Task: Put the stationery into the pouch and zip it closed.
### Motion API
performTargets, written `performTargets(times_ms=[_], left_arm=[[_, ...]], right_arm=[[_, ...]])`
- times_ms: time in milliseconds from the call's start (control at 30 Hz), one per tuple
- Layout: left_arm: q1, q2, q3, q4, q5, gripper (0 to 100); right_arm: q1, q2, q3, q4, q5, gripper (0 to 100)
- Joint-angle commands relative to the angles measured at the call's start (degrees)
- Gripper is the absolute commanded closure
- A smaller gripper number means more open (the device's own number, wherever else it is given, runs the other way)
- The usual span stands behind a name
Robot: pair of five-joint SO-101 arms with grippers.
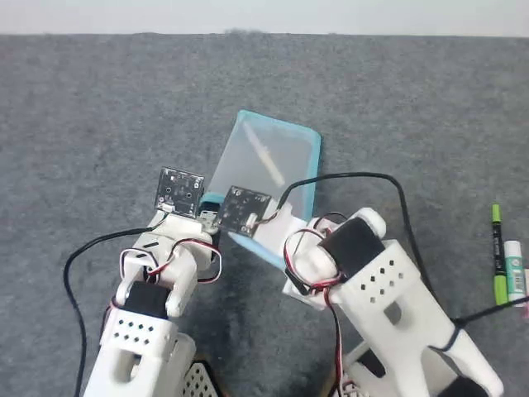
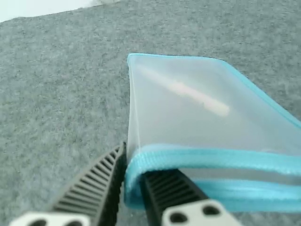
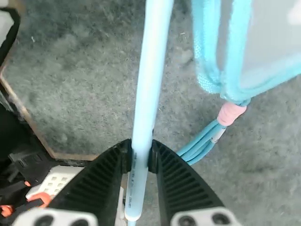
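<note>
High view from above: the grey felt-like surface [image 1: 83,107] carries a see-through pouch [image 1: 293,161] with blue edging, lying at an angle in the middle of the frame. Its open end points down toward the two arms.

The pouch looks light, thin and floppy, and I'd guess its film is slick. The stitched zip band is the firmer part and the sensible place to grip. The left claw [image 2: 134,162] is clamped on exactly that band, at a corner of the mouth, lifting the lip a little.

The right claw [image 3: 141,146] is closed on a pale blue pen [image 3: 150,70] near one end, with the long free end aimed beside the pouch mouth. The pen looks light, rigid and smooth, so it could swivel in that narrow pinch.

One whitish stick [image 1: 266,161] already lies inside the pouch, near its middle. A green marker [image 1: 498,256] and a white item [image 1: 516,269] wait at the right edge of the frame, well apart from the pouch. The zip pull [image 3: 230,113], a pink tab on a blue cord, hangs at the mouth's corner.
</note>
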Motion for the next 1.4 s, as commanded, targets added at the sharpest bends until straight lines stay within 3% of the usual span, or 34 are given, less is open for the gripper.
performTargets(times_ms=[0, 233, 433, 833, 1000, 1200, 1367], left_arm=[[0.5, -0.9, -1.4, -2.0, -0.1, 99], [0.5, -0.9, -1.2, -1.9, -0.3, 99], [1.0, -0.9, -1.1, -1.9, -0.3, 99], [15.7, -0.9, 0.5, -2.1, -2.8, 99], [15.7, -0.9, 0.7, -2.1, -3.0, 99], [11.2, -1.4, 0.4, -2.2, -2.9, 99], [9.9, -1.4, 0.3, -2.2, -2.9, 99]], right_arm=[[4.1, 4.2, -3.5, 2.2, -2.5, 99.1], [8.7, 20.9, -16.5, 2.2, -2.7, 99.1], [8.8, 32.2, -29.8, 2.7, -8.6, 99.1], [13.8, 39.6, -40.7, 2.7, -11.7, 99.1], [12.5, 39.5, -41.4, 2.5, -11.4, 97.8], [12.5, 39.1, -41.1, 2.7, -11.3, 79.2], [11.7, 38.1, -41.1, 2.6, -11.3, 80.1]])
